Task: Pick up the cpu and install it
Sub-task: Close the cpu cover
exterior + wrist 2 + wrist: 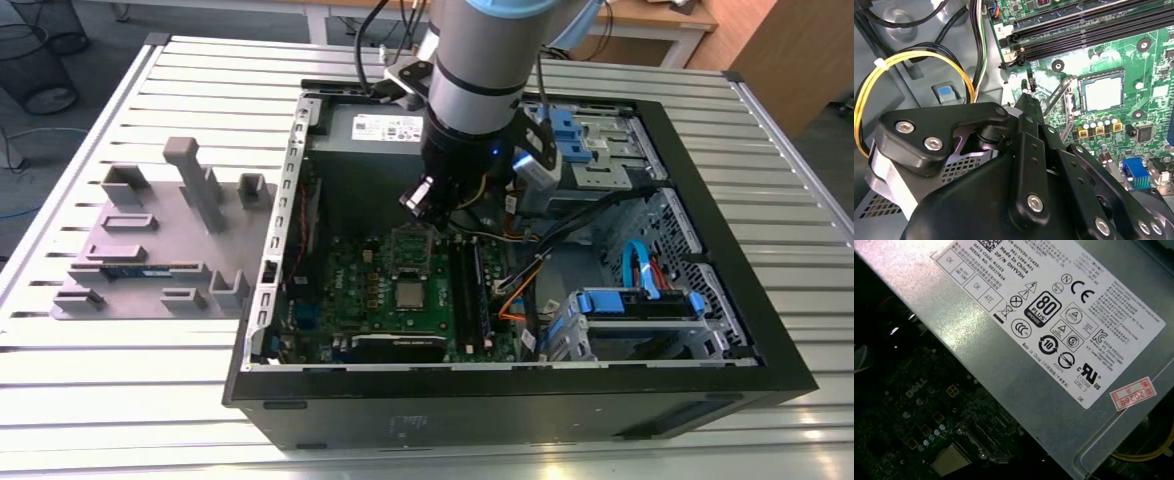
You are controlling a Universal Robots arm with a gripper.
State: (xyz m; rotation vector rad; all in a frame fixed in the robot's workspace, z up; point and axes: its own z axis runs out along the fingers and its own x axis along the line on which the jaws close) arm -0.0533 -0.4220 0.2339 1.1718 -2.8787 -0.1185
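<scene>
The cpu, a small square chip with a silvery top, lies flat inside the socket of the green board. It also shows in the second wrist view as the cpu and at the edge of the first wrist view as the cpu. The socket's metal frame stands tilted up beside the chip, and its lever is raised. My gripper hangs above the board between the socket and the power supply, clear of the chip; its black linkage is the gripper in the second wrist view.
The grey power-supply box sits just behind the gripper. Black memory slots run beside the socket. Yellow and black cables loop near the wrist. Blue drive cages sit at the exterior view's right. A grey fixture stands outside the case.
</scene>
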